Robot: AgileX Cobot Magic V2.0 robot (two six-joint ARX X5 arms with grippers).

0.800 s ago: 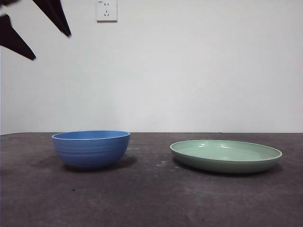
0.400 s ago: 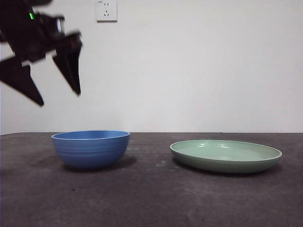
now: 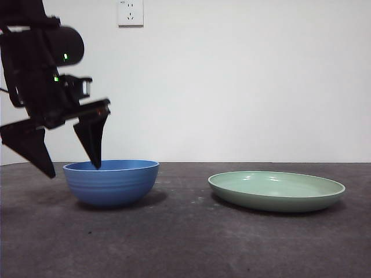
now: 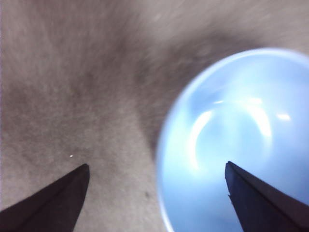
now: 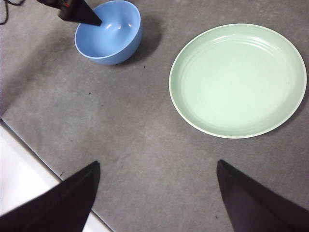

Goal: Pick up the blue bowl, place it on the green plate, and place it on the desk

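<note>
Straddling the blue bowl rim, my left gripper is spread wide; only the right wrist view shows the right gripper, also spread, above the desk.

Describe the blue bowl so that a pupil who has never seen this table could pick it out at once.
Start from the desk, the dark mottled surface below the white wall. Two dishes rest on it, apart from each other; the blue bowl is the one under the left end effector, whose open jaws straddle its rim. Unlike the wide, shallow green plate, it is deep, narrower and ridged outside.
</note>
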